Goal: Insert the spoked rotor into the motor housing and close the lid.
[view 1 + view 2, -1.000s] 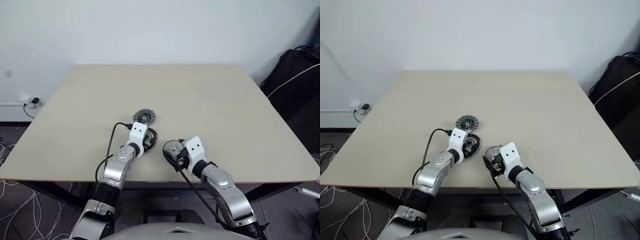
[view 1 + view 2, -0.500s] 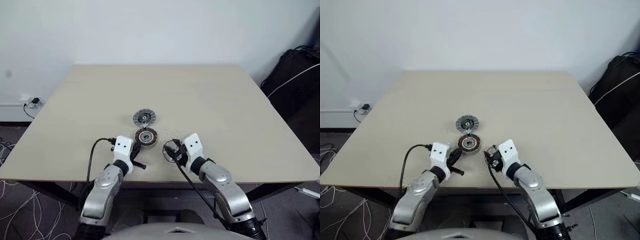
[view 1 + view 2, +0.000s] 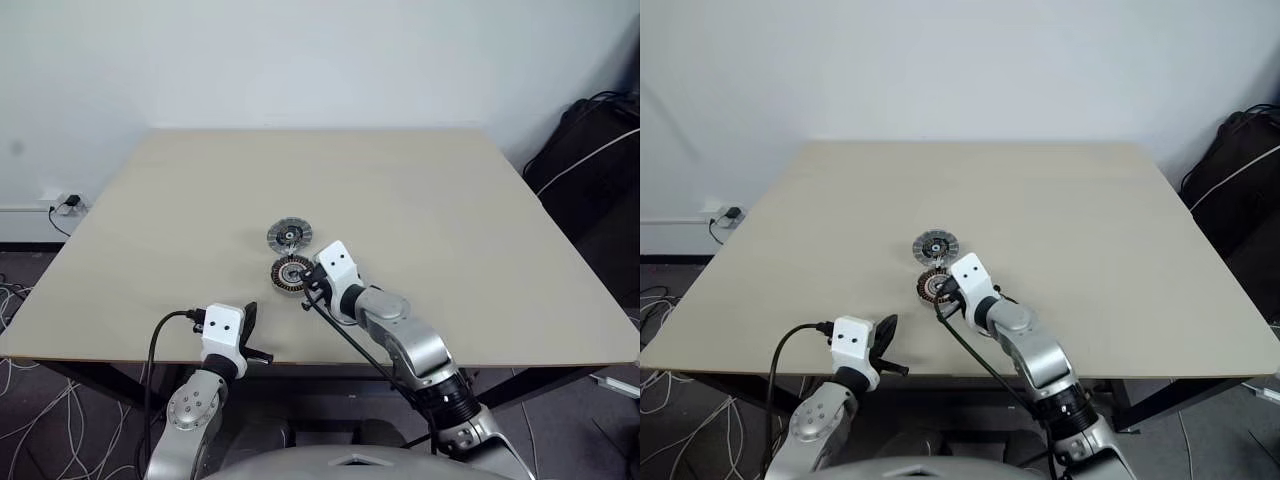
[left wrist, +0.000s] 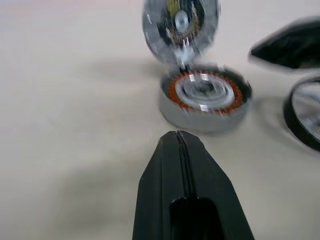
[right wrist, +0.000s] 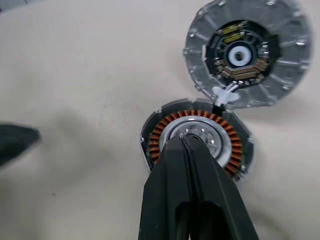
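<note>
Beige counter [image 3: 450, 230], two round parts near its middle, slightly toward the near edge. The motor housing, with its ring of copper windings and silvery centre, lies flat on the counter; from the left wrist view it appears as a shallow grey cup with a low wall. Just beyond it, touching or nearly touching at the rim, lies the lid [image 5: 247, 52], a grey disc with pale radial lines and a dark hub showing small brown and yellow parts around a pale centre ring. A small pale tab sits where the two discs meet. Right hand [image 5: 187, 145] reaches over the housing from the near side, fingers pressed together with nothing between them, tips above the housing's silvery centre; contact cannot be told. Left hand [image 4: 180, 137] is drawn back at the near edge of the counter, well apart from the parts, fingers closed flat against each other and empty, pointing toward the housing. In the left wrist view a dark-rimmed round object [image 4: 302, 117] is partly visible beside the housing, too blurred to identify.
</note>
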`<move>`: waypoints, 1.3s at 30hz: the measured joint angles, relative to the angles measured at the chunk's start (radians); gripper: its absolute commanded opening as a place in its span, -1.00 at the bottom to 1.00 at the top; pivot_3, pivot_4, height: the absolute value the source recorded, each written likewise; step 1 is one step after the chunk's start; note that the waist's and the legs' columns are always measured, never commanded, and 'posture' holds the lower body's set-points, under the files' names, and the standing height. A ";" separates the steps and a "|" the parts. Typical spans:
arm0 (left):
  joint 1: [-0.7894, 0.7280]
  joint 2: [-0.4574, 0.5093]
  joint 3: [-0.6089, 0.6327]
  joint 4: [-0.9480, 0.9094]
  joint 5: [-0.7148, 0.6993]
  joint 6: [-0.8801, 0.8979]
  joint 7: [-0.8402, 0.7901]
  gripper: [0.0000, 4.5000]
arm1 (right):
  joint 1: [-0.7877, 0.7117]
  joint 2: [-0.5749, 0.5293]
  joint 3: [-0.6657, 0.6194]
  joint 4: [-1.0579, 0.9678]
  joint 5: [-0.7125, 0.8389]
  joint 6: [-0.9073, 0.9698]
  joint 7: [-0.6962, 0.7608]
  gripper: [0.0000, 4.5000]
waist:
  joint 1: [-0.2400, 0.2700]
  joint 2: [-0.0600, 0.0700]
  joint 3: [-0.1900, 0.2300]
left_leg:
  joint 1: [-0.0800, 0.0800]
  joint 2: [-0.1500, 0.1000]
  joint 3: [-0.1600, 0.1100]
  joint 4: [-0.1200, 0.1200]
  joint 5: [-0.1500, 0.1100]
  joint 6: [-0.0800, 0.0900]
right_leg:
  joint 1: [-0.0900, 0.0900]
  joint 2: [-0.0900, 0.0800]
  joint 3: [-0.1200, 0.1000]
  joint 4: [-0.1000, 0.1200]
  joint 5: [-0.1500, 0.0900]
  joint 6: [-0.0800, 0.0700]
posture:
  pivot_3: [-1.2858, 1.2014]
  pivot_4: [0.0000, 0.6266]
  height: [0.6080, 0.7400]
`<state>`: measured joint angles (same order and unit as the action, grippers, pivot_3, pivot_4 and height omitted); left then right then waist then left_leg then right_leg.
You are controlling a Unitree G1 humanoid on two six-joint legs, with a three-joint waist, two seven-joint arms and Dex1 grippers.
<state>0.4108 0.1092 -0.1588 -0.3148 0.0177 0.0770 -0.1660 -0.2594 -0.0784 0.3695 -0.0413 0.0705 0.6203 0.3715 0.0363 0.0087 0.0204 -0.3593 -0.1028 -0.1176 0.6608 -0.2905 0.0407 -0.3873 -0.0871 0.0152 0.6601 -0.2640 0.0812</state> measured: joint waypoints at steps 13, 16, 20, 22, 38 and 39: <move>0.009 -0.008 -0.011 0.030 -0.038 -0.060 -0.030 -1.00 | -0.159 0.089 0.019 0.297 -0.075 -0.031 -0.043 -0.99 | -0.021 0.002 0.000 | 0.000 0.000 0.000 -0.001 0.001 0.000 | -0.002 0.001 0.000 0.001 0.001 -0.002 | 0.03 -1.00 1.00; 0.008 -0.008 -0.009 0.032 -0.039 -0.061 -0.031 -1.00 | -0.164 0.091 0.017 0.336 -0.083 -0.047 -0.043 -0.99 | -0.024 0.002 0.000 | 0.000 0.000 0.000 -0.001 0.001 -0.001 | -0.002 0.001 0.000 0.001 0.001 -0.002 | 0.03 -1.00 1.00; 0.003 -0.008 -0.009 0.041 -0.039 -0.063 -0.032 -1.00 | -0.175 0.101 0.014 0.372 -0.091 -0.067 -0.044 -0.99 | -0.025 0.002 0.000 | 0.000 0.000 0.000 -0.002 0.001 -0.001 | -0.003 0.001 0.000 0.002 0.001 -0.002 | 0.03 -1.00 1.00; -0.003 -0.009 -0.010 0.044 -0.039 -0.064 -0.032 -1.00 | -0.187 0.109 0.013 0.389 -0.095 -0.077 -0.044 -0.99 | -0.026 0.002 0.000 | 0.000 0.001 0.000 -0.002 0.002 -0.001 | -0.003 0.002 0.000 0.003 0.001 -0.003 | 0.03 -1.00 1.00; -0.008 -0.011 -0.010 0.062 -0.039 -0.065 -0.032 -1.00 | -0.245 0.150 -0.008 0.526 -0.104 -0.166 -0.043 -0.99 | -0.041 0.003 0.000 | 0.000 0.003 0.000 -0.003 0.003 -0.002 | -0.004 0.004 0.001 0.003 0.002 -0.004 | 0.03 -1.00 1.00; -0.008 -0.011 -0.010 0.062 -0.039 -0.064 -0.032 -1.00 | -0.251 0.153 -0.010 0.537 -0.105 -0.173 -0.043 -0.99 | -0.043 0.003 0.000 | 0.000 0.003 0.000 -0.003 0.003 -0.002 | -0.004 0.005 0.001 0.003 0.002 -0.004 | 0.03 -1.00 1.00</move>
<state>0.4029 0.0983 -0.1689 -0.2526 -0.0211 0.0126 -0.1977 -0.5099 0.0742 0.3591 0.4957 -0.0340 0.4468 0.3280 -0.0066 0.0117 0.0199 -0.3593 -0.0999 -0.1174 0.6577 -0.2878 0.0390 -0.3915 -0.0824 0.0163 0.6629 -0.2617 0.0768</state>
